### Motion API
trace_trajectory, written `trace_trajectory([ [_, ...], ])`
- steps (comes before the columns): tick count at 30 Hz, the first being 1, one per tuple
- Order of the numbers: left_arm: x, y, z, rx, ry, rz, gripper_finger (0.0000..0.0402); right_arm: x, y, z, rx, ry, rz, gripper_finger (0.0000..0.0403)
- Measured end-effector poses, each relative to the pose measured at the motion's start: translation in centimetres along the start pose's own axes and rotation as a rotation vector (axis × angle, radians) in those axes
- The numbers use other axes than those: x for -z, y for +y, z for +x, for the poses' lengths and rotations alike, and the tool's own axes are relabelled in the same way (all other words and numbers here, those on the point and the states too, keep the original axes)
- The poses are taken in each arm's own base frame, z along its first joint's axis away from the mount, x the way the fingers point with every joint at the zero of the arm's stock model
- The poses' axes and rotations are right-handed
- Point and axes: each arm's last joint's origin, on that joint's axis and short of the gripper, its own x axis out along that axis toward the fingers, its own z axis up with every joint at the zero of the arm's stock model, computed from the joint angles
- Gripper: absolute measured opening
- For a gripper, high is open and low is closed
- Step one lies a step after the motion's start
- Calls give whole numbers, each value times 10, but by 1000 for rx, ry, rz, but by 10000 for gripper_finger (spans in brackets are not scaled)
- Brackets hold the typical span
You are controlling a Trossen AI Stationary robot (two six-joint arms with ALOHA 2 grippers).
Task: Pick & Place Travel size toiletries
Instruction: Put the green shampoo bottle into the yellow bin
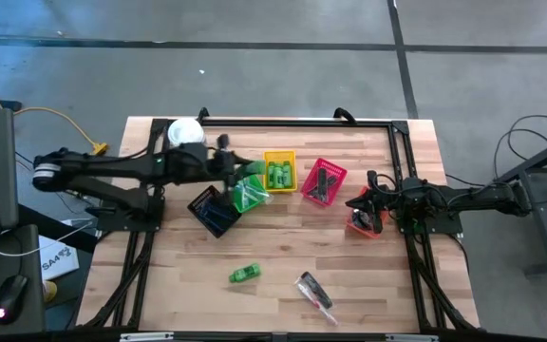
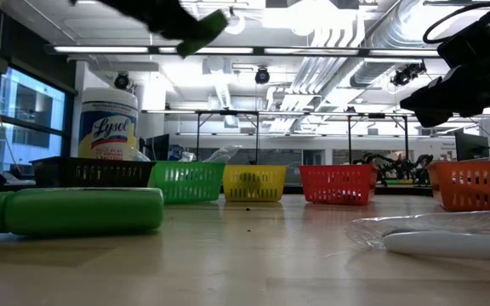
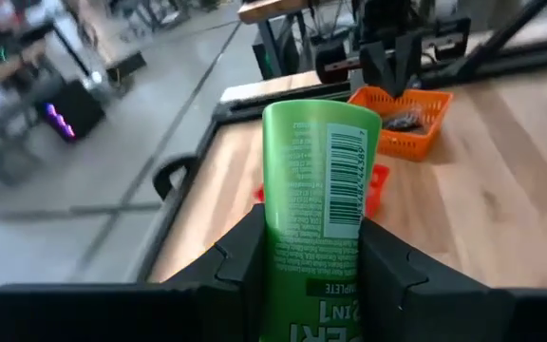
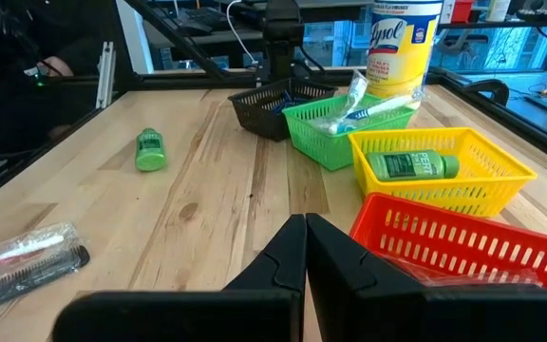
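On the pale wood table [image 1: 283, 242]: one loose green bottle [image 1: 244, 275]. Left gripper [image 3: 311, 261] pinches another green bottle [image 3: 316, 204]; right gripper [image 4: 305, 249] pressed together. Concrete floor [image 1: 283, 66] around.

My two arms were dark, built of slim jointed links. The left arm [image 1: 112, 169] had a pale ring at its elbow. Each wrist ended in two blocky black fingers [image 3: 240, 261] with stepped, angular inner edges.
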Motion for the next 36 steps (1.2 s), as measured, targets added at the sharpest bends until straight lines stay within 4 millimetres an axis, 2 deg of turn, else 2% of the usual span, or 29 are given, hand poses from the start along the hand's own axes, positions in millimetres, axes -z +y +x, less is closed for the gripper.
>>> trace_trajectory([
  [3,-17,2,16,-34,23,167,104,0,0,0,0,0,0,2],
  [6,-26,4,33,-83,90,329,104,0,0,0,-2,1,0,2],
  [13,-27,5,65,-25,256,565,104,0,0,0,-6,0,0,2],
  [16,-21,7,78,5,320,649,104,0,0,0,-6,0,0,2],
  [26,-4,5,119,104,351,806,105,0,0,0,-7,-1,4,2],
  [36,31,-3,151,203,450,1034,109,0,0,0,-7,3,4,2],
])
